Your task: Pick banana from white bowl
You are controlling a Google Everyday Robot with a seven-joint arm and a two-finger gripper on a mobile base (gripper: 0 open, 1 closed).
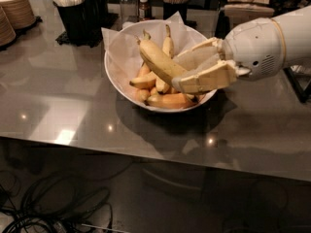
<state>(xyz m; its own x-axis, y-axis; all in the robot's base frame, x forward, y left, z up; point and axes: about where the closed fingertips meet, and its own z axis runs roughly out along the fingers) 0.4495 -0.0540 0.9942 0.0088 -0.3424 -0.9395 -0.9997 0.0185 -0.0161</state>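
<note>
A long, curved, pale yellow banana (156, 59) was gripped between the closed fingers of the beige two-finger pincer (181, 72), which was reached in from the right over the wide white paper-lined bowl (116, 84). Shorter orange-yellow bananas (167, 101) were seen lying in the bowl beneath it. The bowl was set on a glossy grey bench (73, 101), on which ceiling lights were reflected. Stacked tan paper plates (17, 11) and a black holder (75, 18) were placed at the back left. Dark cables (48, 208) were seen on the floor below.
</note>
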